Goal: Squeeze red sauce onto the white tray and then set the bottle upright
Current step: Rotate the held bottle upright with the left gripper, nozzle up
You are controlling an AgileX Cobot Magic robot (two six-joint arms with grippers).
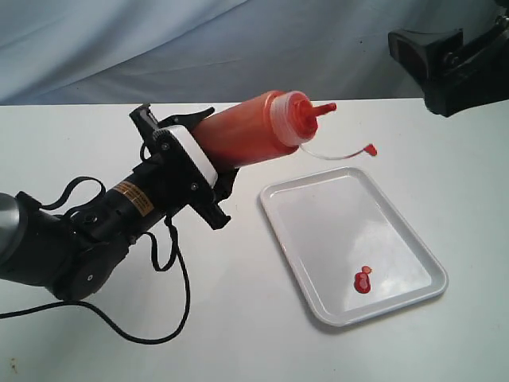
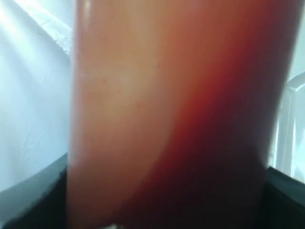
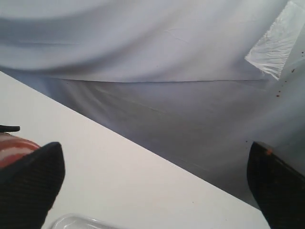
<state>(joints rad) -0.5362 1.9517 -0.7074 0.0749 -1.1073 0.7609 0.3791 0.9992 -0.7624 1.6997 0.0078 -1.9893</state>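
Note:
My left gripper (image 1: 208,149) is shut on the bottle (image 1: 250,131) and holds it in the air, tilted nearly level. Its red nozzle (image 1: 318,110) points right, toward the far edge of the white tray (image 1: 318,207). The small red cap (image 1: 371,148) dangles on its tether above the tray's far rim. Red sauce fills the bottle (image 2: 167,119), which takes up most of the left wrist view. A small blob of red sauce (image 1: 363,279) lies near the tray's near edge. My right gripper (image 3: 157,186) is open and empty, raised at the back right (image 1: 433,56).
The tray lies on a white table (image 1: 262,334) in front of a pale cloth backdrop (image 1: 238,40). A black cable (image 1: 171,318) loops from the left arm onto the table at the front left.

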